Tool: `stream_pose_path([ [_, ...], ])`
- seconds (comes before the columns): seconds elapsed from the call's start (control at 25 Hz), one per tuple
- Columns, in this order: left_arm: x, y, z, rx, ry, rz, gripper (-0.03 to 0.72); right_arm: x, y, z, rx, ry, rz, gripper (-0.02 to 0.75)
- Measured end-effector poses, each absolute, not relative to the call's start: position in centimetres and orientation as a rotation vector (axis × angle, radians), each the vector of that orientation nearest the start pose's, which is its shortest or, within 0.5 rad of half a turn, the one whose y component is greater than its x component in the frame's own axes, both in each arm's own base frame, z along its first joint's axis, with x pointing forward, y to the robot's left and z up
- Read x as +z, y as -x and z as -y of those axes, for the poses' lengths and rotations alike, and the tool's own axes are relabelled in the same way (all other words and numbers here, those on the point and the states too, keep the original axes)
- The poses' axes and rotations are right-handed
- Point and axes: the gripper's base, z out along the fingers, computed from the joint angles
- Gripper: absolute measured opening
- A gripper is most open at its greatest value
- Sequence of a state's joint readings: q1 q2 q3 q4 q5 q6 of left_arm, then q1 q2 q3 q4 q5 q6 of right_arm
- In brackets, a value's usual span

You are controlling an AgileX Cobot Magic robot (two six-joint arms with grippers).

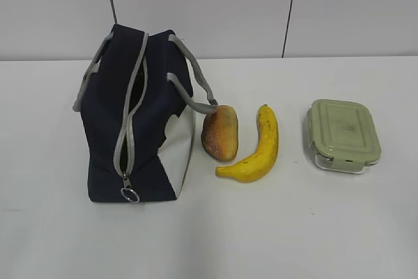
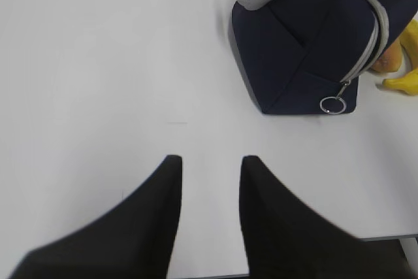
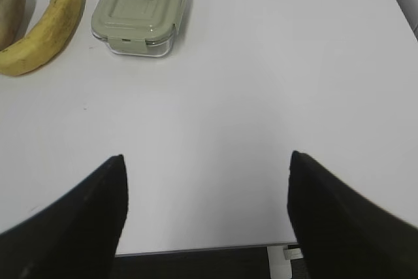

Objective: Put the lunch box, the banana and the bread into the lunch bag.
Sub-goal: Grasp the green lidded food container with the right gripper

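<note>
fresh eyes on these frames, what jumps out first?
The navy lunch bag dominates the left of the white table, zipper open, ring pull toward the camera. Lined up to its right: the bread right beside the bag, the yellow banana, then the green-lidded lunch box standing apart. Both the left pincer and right pincer are open and empty near the table's front edge.
</note>
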State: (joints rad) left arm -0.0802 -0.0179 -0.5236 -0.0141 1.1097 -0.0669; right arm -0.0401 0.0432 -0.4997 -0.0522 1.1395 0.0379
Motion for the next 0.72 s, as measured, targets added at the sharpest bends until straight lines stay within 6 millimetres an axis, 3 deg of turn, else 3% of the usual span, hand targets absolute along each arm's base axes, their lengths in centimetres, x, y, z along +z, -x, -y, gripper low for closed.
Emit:
stream_pose_path([
  [0.28, 28.3, 0.1, 0.1, -0.106, -0.015, -2.102, 0.239, 27.1, 0.2, 0.4, -0.065, -0.088, -2.164, 0.581],
  [0.72, 33.4, -5.2, 1.1, -0.188, -0.005, -2.174, 0.239, 27.1, 0.2, 0.4, -0.065, -0.088, -2.164, 0.582],
])
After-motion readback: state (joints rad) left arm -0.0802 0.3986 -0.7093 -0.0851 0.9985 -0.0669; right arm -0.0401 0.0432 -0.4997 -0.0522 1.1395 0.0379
